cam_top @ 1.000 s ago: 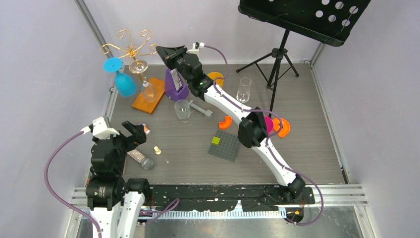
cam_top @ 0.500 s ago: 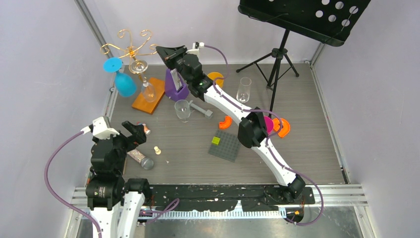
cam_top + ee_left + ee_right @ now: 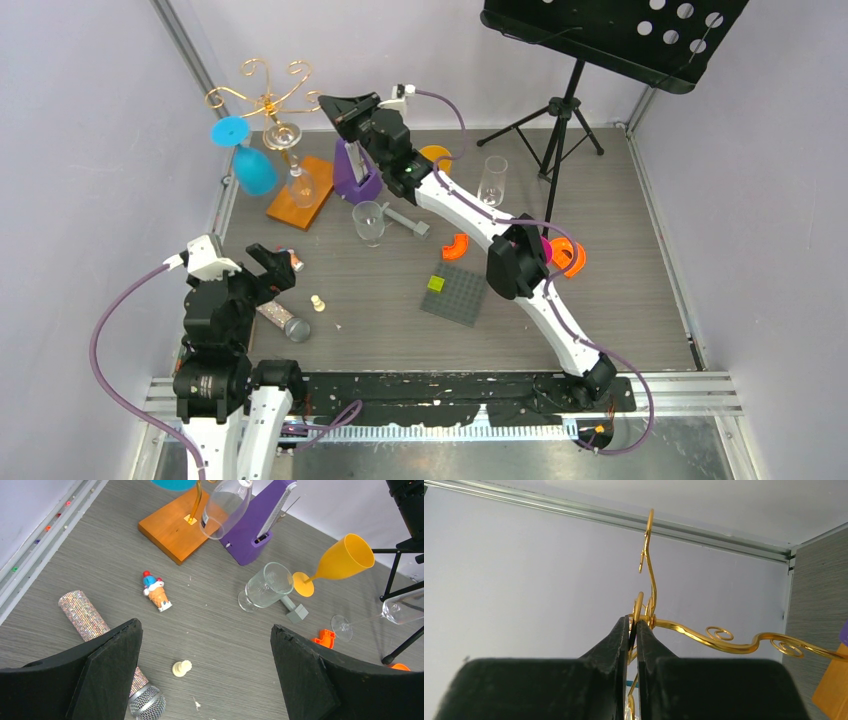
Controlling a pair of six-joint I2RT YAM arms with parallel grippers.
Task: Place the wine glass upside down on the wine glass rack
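Observation:
The gold wire wine glass rack (image 3: pixel 268 100) stands on its orange base (image 3: pixel 312 200) at the back left. A clear wine glass (image 3: pixel 299 184) hangs upside down from it, with its foot (image 3: pixel 282 134) in the wire. A blue glass (image 3: pixel 254 172) hangs beside it. My right gripper (image 3: pixel 324 101) is shut on one of the rack's arms. In the right wrist view its tips (image 3: pixel 633 625) pinch the gold wire (image 3: pixel 704 635). My left gripper (image 3: pixel 262 262) is open and empty at the front left (image 3: pixel 207 650). The left wrist view shows the base (image 3: pixel 172 527) and the clear bowl (image 3: pixel 225 505).
A purple metronome (image 3: pixel 355 178) stands right of the base, with a short glass (image 3: pixel 368 222) and a grey bolt (image 3: pixel 405 222) near it. Further right are a yellow glass (image 3: pixel 437 158), a clear glass (image 3: pixel 491 178) and the black music stand (image 3: pixel 560 110). A microphone (image 3: pixel 282 318) and chess piece (image 3: pixel 317 302) lie by my left gripper.
My right arm has drawn back slightly to the right, pulling the rack with it. The left arm has not moved.

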